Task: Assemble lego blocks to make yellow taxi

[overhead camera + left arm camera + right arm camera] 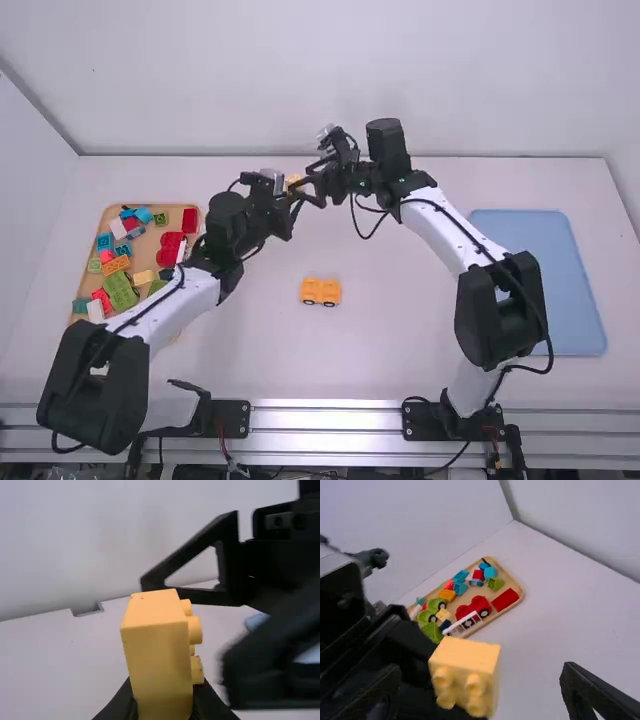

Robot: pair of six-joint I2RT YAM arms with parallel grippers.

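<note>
Above the far middle of the table, my left gripper [288, 197] is shut on a yellow block [294, 181]. In the left wrist view the yellow block [157, 655] stands up from between the fingers of my left gripper [164, 710], its studs facing the right gripper. Facing it from the right, my right gripper [318, 180] is open around the block's studded side. The right wrist view has the yellow block [465, 672] between the spread fingers of my right gripper [480, 692]. An orange-yellow wheeled base [321, 292] rests on the table's middle.
At the left a wooden tray [97, 222] holds several coloured blocks and wheeled pieces. A blue tray [540, 280] lies at the right. The two grippers are very close together over the far part of the table [400, 330].
</note>
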